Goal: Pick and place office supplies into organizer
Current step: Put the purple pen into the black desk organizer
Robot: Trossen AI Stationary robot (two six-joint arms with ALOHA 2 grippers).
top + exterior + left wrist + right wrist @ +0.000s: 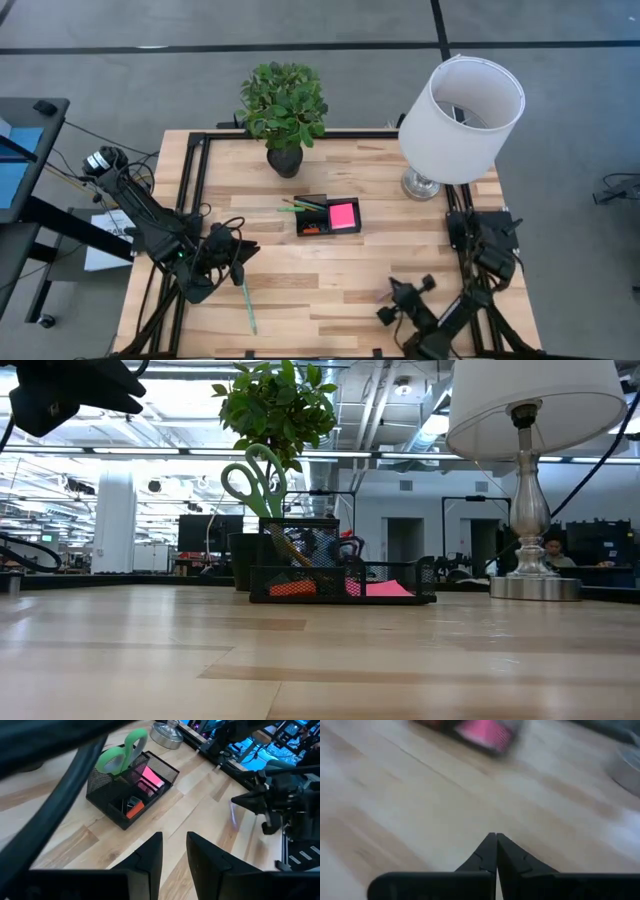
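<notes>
Green scissors (252,478) upright in organizer (342,582), overhead-only teal pen (246,304) by left claw (173,851) part-open, right claw (496,851) shut, empty

**Robot test bench in an open-plan office lab**

A pale wooden bench (330,270) stands on grey concrete floor. Behind it, the low view shows a wide room with exposed ceiling ducts (385,405), strip lights, dark monitors (205,532) and a seated person (553,552). A potted plant (283,105) and table lamp (458,110) dress the bench like a desk.
</notes>
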